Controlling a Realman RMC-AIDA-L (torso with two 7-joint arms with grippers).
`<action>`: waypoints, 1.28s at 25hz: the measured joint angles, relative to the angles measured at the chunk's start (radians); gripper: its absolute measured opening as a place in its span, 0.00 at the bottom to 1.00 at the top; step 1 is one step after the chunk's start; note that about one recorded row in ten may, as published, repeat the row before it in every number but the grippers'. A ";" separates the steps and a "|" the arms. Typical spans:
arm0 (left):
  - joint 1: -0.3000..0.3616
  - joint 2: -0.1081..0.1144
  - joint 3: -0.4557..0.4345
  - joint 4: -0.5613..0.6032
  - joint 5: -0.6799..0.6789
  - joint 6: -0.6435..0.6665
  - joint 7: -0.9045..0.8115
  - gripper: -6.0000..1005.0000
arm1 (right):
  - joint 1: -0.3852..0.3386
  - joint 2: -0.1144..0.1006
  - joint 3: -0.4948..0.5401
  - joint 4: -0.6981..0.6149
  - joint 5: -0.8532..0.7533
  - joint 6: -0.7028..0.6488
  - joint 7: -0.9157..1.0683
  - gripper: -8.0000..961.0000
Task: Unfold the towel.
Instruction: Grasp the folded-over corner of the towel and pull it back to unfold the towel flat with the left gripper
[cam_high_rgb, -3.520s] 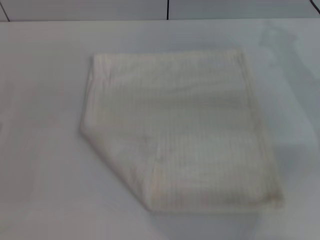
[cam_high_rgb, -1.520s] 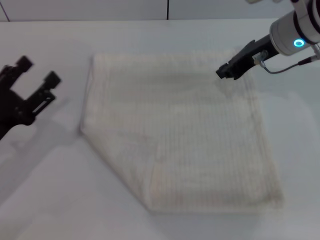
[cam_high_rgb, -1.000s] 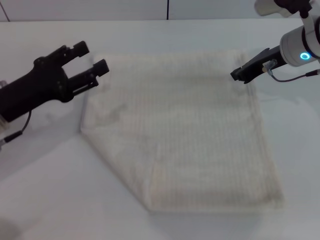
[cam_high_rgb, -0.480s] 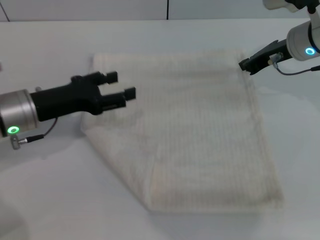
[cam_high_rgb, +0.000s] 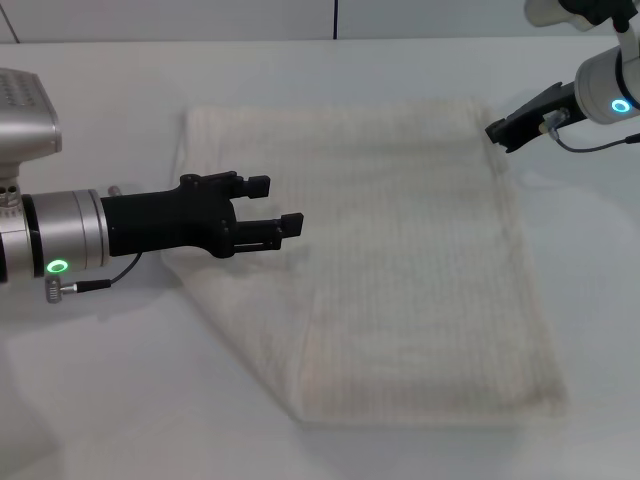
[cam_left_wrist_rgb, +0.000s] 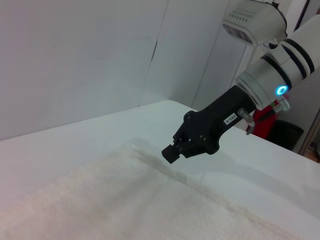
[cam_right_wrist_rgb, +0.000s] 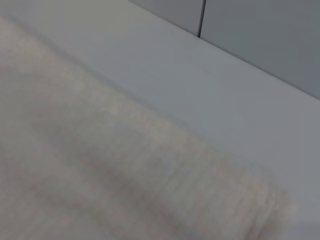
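Cream towel (cam_high_rgb: 370, 260) lies folded, nothing lifted yet.
Left pincer (cam_high_rgb: 270, 213) spread above it; right pincer (cam_high_rgb: 497, 131), state unclear, beside its far corner.

Black left gripper (cam_high_rgb: 277, 204) on a silver, green-lit wrist; black right gripper (cam_high_rgb: 496, 130) on white, blue-ringed wrist.

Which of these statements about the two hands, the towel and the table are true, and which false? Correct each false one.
1. The left hand is over the towel, fingers apart. True.
2. The right hand is at the towel's near corner. False: it is at the far right corner.
3. The towel lies on a white table. True.
4. The towel hangs lifted in the air. False: it lies flat on the table, still folded.
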 joint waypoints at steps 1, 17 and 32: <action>0.001 0.000 0.001 0.000 0.000 0.000 0.000 0.77 | 0.001 0.001 0.000 0.003 0.000 0.002 0.000 0.01; 0.008 0.001 0.020 0.007 0.001 0.008 0.000 0.77 | 0.011 0.015 -0.008 0.052 0.000 0.054 -0.006 0.01; 0.019 0.000 0.020 -0.004 -0.005 0.008 0.002 0.76 | 0.012 0.037 -0.016 0.062 0.000 0.081 -0.021 0.01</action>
